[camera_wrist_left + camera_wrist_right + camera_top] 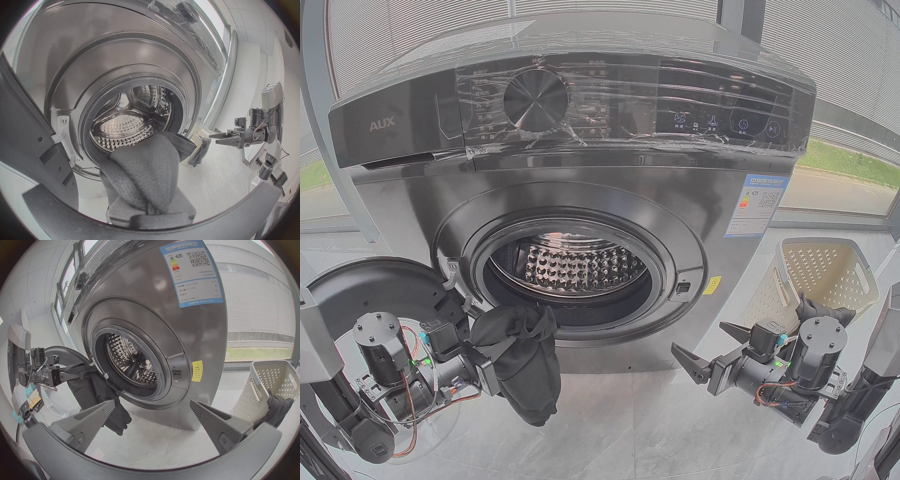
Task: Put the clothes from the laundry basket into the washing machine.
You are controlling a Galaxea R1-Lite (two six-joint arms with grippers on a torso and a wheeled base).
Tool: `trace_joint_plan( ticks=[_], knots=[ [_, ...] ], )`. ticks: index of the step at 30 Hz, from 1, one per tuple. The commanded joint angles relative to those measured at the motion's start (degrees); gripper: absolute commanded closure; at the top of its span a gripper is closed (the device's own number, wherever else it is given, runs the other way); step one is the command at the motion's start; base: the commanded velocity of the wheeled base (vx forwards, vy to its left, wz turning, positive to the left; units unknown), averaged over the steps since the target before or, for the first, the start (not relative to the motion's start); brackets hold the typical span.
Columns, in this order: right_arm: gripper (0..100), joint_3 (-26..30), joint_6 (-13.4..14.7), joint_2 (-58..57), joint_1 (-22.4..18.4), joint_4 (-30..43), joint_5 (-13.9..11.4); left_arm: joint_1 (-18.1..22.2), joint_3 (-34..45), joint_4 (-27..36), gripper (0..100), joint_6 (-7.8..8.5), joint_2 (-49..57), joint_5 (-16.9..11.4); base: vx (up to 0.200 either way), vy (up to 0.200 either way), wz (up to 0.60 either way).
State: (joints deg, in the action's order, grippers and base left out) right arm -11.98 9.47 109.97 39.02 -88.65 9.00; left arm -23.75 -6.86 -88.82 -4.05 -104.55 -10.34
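My left claw (pixel 490 365) is clamped on 1 dark garment (pixel 528 362), low at the left edge of the washing machine (pixel 700 206), just in front of its open door (pixel 375 287). The drum mouth (pixel 569 269) lies above and to the right of that claw, farther in. The garment's long axis runs straight down: its upper fold reaches the lower lip of the mouth, but most of the cloth hangs below the rim, outside the drum. I judge the next move has to lift the claw over the lip and then push inward, or the hanging tail will drag on the front panel.

Of my 2 arms, the left is plainly nearer the opening. My right claw (pixel 699 335) hangs with its fingers spread wide and nothing between them. It is near the laundry basket (pixel 825 269), where another dark garment (pixel 822 310) lies.
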Motion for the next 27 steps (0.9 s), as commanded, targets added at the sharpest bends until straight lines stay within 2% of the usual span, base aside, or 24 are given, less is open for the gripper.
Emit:
trace_joint_plan(
  ticks=[1, 10, 15, 19, 22, 27],
  knots=[
    [0, 0.0, 0.0, 0.2, 0.2, 0.0, 0.0, -0.3, 0.1, 0.0, 100, 0.00, -0.1, 0.1, 0.000, 0.000, 0.00],
    [0, 0.2, 0.0, 0.2, 0.8, 0.0, 0.0, -1.8, 0.1, 0.0, 100, 0.09, -0.6, 0.1, 0.000, 0.000, 0.00],
    [0, 0.4, 0.1, 0.2, 2.1, 0.0, 0.0, -2.6, 0.4, 0.0, 100, 0.88, -0.4, 0.1, 0.000, 0.000, 0.00],
    [0, 1.2, 0.2, -0.1, 7.0, 0.0, 0.0, -5.0, -2.4, 0.0, 100, 3.61, -3.6, 1.6, 0.000, 0.000, 0.00],
    [0, 1.6, 0.2, 0.1, 8.0, -0.1, 0.1, -5.0, -6.0, 0.0, 100, 4.49, -7.3, 3.1, 0.000, 0.000, 0.00],
    [0, 1.8, 0.1, -0.3, 8.0, 0.0, 0.1, -5.0, -14.2, 0.0, 100, 3.34, -12.4, 5.4, 0.000, 0.000, 0.00]
  ],
)
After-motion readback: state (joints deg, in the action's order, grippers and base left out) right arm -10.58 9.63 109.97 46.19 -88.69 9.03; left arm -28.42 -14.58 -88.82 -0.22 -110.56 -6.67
